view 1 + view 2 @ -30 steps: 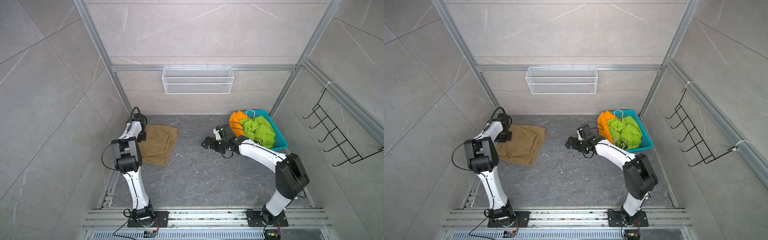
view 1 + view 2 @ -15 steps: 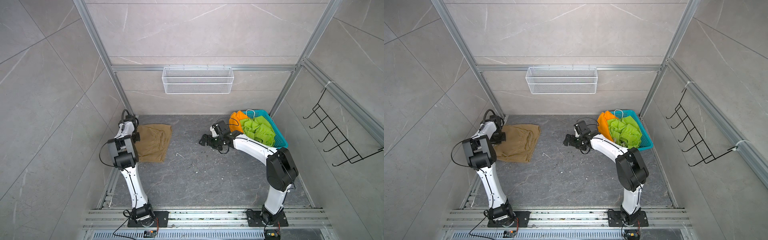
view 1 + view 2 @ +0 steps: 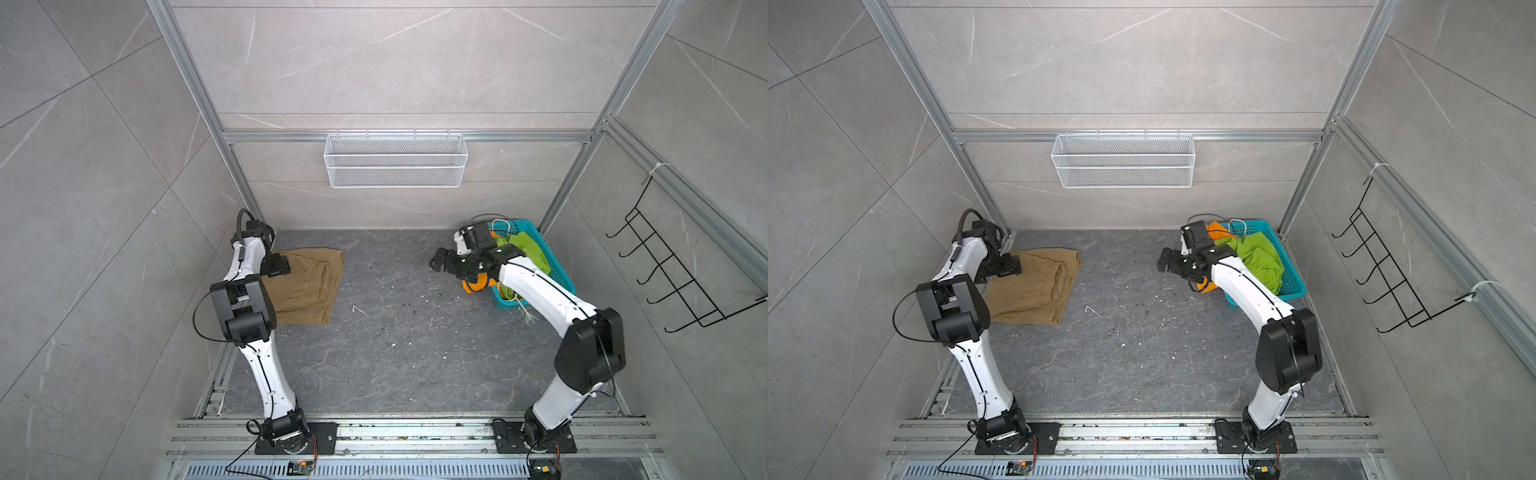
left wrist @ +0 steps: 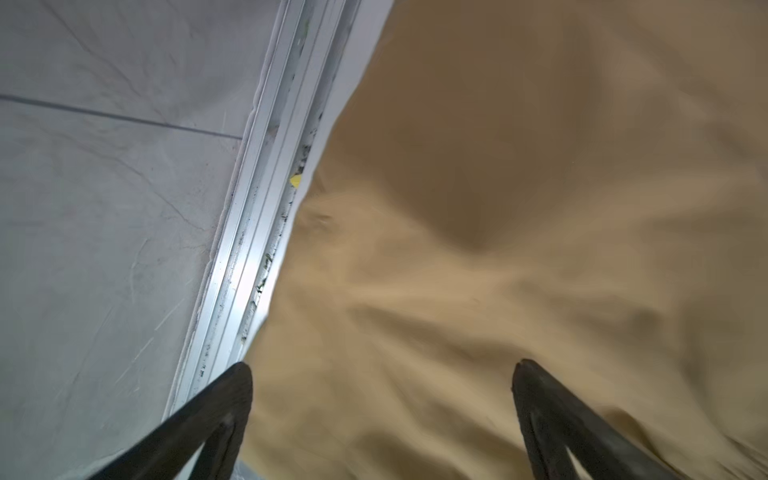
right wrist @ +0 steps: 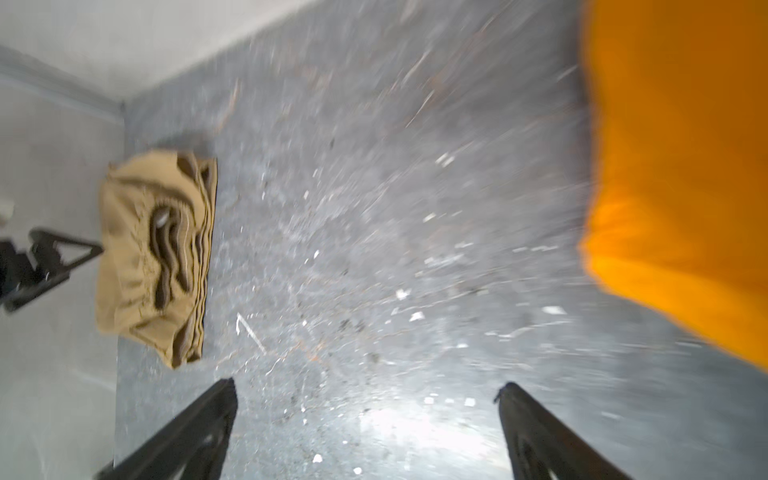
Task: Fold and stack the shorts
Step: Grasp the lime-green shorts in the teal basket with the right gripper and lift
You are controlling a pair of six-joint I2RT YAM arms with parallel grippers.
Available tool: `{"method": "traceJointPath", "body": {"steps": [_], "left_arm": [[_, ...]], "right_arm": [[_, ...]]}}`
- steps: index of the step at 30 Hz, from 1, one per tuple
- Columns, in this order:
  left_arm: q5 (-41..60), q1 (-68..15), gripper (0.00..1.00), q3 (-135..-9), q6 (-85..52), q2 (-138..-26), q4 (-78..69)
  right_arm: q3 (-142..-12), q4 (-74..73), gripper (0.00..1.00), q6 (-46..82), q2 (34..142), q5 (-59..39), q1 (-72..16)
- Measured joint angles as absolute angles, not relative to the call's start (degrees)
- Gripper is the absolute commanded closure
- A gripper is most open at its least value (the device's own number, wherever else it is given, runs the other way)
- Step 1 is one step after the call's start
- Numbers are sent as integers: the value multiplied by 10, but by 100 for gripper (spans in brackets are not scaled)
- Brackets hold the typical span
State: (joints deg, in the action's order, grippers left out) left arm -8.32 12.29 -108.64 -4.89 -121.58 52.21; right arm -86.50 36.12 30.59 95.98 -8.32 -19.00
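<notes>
Khaki shorts lie folded flat on the counter, far left, one edge against the aluminium rail.

Left tool: fingers spread wide, nothing between them. It hangs just above the rail-side edge of the khaki cloth, and I cannot tell whether it touches.

Right tool: also wide open and empty, over bare counter, well apart from the khaki. The wrist view is blurred.

Orange shorts spill over the left wall of the teal basket, just beside the right tool on its basket side. Green shorts are heaped in the basket behind them.

Step in hand, as I judge it: first pair laid, next pair to fetch.

- Lift your left tool straight up; a sideways drag would pull the fold open.
- Turn your right tool toward the orange overhang and pinch one layer near the waistband, not a bunched wad.
- Draw it out slowly, as the green may snag and the light basket may tip.
- Spread it on the open middle of the counter before folding.
</notes>
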Motion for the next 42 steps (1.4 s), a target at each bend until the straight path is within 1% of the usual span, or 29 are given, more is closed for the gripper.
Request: {"method": "traceJointPath", "body": {"steps": [1, 4, 7, 10, 13, 16, 17, 20, 21, 22, 23, 24, 26, 27, 29, 32, 36, 42], "left_arm": [[-82, 109, 0, -1081, -49, -1200, 518], [-84, 28, 0, -1078, -46, -1147, 494], [-90, -90, 0, -1080, -37, -1109, 456], [-95, -203, 0, -1088, -22, -1098, 425], [-113, -289, 0, -1088, 1, -1097, 392], [-137, -353, 0, -1088, 40, -1097, 359], [-146, -369, 0, -1088, 55, -1098, 346], [-167, -402, 0, -1089, 96, -1103, 324], [-173, -410, 0, -1093, 109, -1108, 321], [-175, -416, 0, -1097, 118, -1114, 318], [-175, -419, 0, -1100, 123, -1120, 316], [-174, -421, 0, -1103, 125, -1127, 315], [-164, -421, 0, -1106, 125, -1138, 317], [-159, -421, 0, -1108, 123, -1144, 320], [-148, -420, 0, -1119, 115, -1154, 336], [-138, -420, 0, -1138, 101, -1163, 349], [-121, -420, 0, -1150, 80, -1163, 353], [-101, -416, 0, -1161, 45, -1160, 358]], "right_arm": [[-865, 369, 0, 301, 944, -77, -172], [-865, 391, 0, 290, 911, -54, -112], [-858, 399, 0, 284, 900, -35, -52], [-832, 399, 0, 284, 900, -32, -2], [-811, 396, 0, 287, 910, -33, 28], [-799, 386, 5, 291, 933, -44, 37], [-799, 380, 8, 294, 943, -48, 37], [-795, 357, 19, 303, 973, -63, 36], [-793, 349, 24, 306, 983, -70, 36], [-791, 342, 32, 309, 993, -75, 36], [-790, 336, 42, 314, 1000, -79, 36], [-789, 331, 57, 313, 1010, -86, 36], [-790, 320, 75, 319, 1020, -94, 36], [-790, 316, 83, 319, 1024, -98, 36], [-790, 313, 92, 320, 1024, -99, 36], [-795, 315, 100, 320, 1018, -96, 36], [-827, 340, 100, 319, 993, -89, 36], [-951, 378, 100, 319, 934, -91, 36]]}}
